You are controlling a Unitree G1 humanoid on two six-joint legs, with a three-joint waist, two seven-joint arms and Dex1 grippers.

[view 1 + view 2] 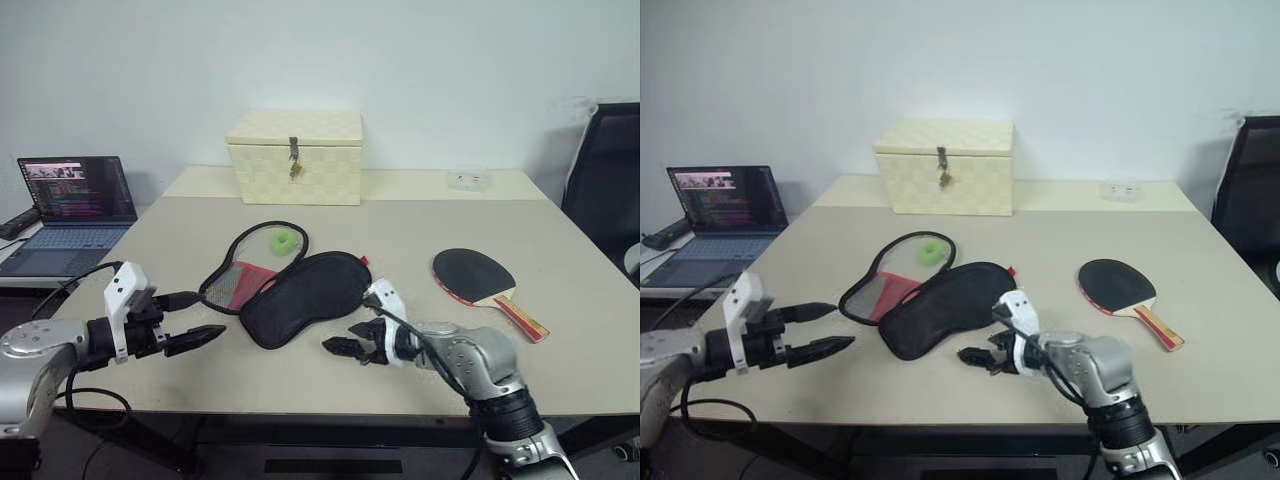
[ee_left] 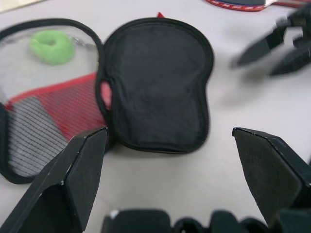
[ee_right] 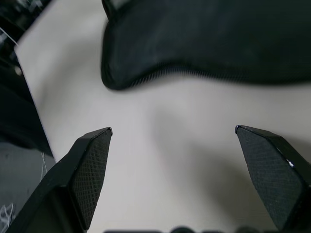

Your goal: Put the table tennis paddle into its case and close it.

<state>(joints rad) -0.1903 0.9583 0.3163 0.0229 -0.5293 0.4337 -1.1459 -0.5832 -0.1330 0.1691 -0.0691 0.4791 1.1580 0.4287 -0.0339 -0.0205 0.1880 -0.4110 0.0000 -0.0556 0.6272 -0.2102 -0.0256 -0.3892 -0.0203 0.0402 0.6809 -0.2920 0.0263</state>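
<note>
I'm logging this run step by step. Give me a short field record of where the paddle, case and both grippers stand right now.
paddle: the table tennis paddle lies flat on the table, right of the case, untouched
case: the case lies open, black half beside red mesh half, green ring on the mesh half
left gripper: left gripper open, empty, left of the case
right gripper: right gripper open, empty, near the black half's front edge
background: cream box, laptop

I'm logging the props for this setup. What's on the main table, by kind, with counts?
table tennis paddle: 1
case, lying open: 1
cream latched box: 1
small clear item near the far edge, too small to identify: 1
Total: 4
</note>
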